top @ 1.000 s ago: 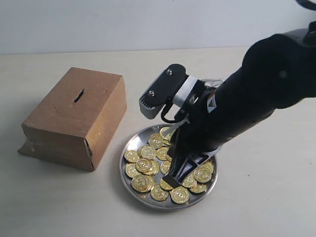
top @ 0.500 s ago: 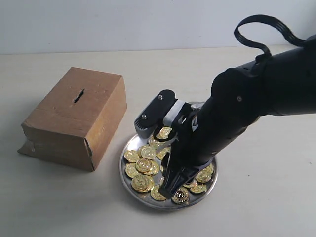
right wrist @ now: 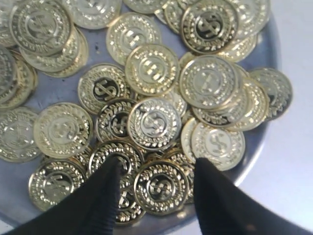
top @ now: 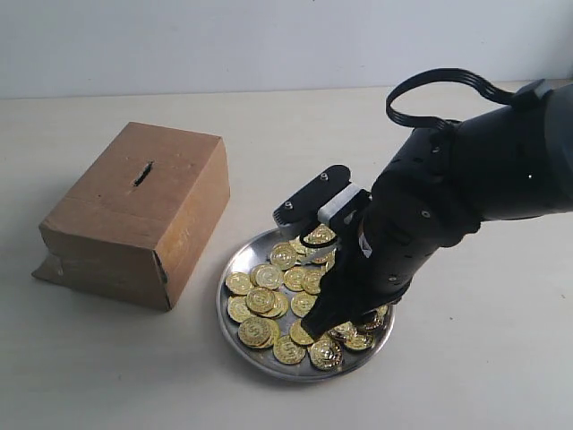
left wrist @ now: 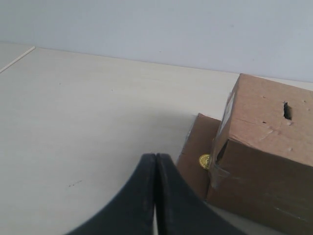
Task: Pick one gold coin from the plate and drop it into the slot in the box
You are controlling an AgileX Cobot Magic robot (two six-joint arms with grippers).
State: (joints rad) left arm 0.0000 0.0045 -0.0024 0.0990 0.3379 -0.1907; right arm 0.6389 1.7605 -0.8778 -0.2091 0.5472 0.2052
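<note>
A shiny silver plate [top: 235, 315] holds several gold coins [top: 260, 300] at the table's centre front. My right gripper [top: 315, 330] reaches down into it with its fingers open. In the right wrist view my right gripper [right wrist: 156, 164] straddles one gold coin [right wrist: 161, 186] near the plate's rim [right wrist: 266, 137]. The brown cardboard box [top: 134, 215] stands to the left, its dark slot [top: 142, 173] on top. In the left wrist view my left gripper [left wrist: 156, 157] is shut on nothing, near the box [left wrist: 264, 156], whose slot [left wrist: 286, 110] shows.
A single gold coin [left wrist: 204, 161] lies on a cardboard flap [left wrist: 195, 152] at the box's foot. The pale table [top: 269, 125] ends at a light wall behind. The bulky black right arm [top: 466, 197] hangs over the plate's right side.
The right arm has swung and lowered over the plate. Its fingertips went from above the coins down among them at the plate's front.
</note>
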